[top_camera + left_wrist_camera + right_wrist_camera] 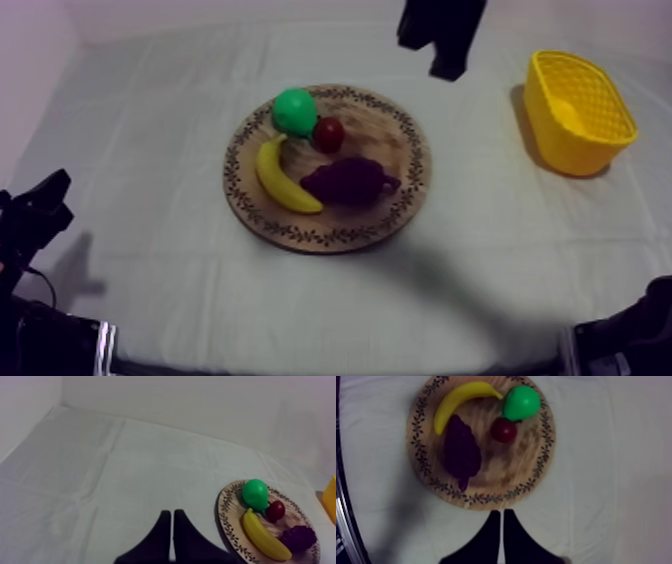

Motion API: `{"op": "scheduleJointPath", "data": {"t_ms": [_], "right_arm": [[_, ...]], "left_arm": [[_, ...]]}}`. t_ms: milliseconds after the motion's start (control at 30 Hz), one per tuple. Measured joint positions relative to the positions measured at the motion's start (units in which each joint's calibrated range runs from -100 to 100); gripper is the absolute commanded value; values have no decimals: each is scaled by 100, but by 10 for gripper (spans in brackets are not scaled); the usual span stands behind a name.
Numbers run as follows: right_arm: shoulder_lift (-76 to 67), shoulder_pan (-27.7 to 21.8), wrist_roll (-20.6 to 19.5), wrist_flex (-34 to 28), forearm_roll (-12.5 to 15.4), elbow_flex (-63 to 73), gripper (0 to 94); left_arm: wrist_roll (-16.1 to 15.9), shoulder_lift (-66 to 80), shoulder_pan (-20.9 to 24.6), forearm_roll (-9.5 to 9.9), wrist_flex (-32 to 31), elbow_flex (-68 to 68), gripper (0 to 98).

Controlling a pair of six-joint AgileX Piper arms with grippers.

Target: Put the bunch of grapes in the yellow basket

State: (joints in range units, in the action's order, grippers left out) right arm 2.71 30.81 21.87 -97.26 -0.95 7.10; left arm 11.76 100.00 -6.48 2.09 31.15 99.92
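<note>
On the round wooden board, the purple bunch of grapes lies unpicked, yellow plastic basket waiting; left gripper and right gripper jaws pressed together.

bunch of grapes: dark purple, lying flat on wooden board | yellow basket: upright, well apart at right

Dim, soft light; faint broad shadow on the cloth beside the board
</note>
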Motion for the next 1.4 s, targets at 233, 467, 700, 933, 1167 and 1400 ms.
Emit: {"op": "scheduleJointPath", "data": {"t_ms": [233,467,700,933,1167,1400], "right_arm": [[807,192,-13,-63,22,214,8],[1423,218,-2,-91,-9,329,8],[1665,199,48,147,-9,317,284],[1655,134,-2,514,-68,101,802],[1652,121,45,928,-58,-227,911],[1934,157,59,1339,95,-515,921]], "left_arm": [[0,0,0,0,0,0,1],[0,0,0,0,0,0,1],[0,0,0,0,0,0,1],[0,0,0,0,0,0,1],[0,0,0,0,0,0,1],[0,0,0,0,0,0,1]]}}
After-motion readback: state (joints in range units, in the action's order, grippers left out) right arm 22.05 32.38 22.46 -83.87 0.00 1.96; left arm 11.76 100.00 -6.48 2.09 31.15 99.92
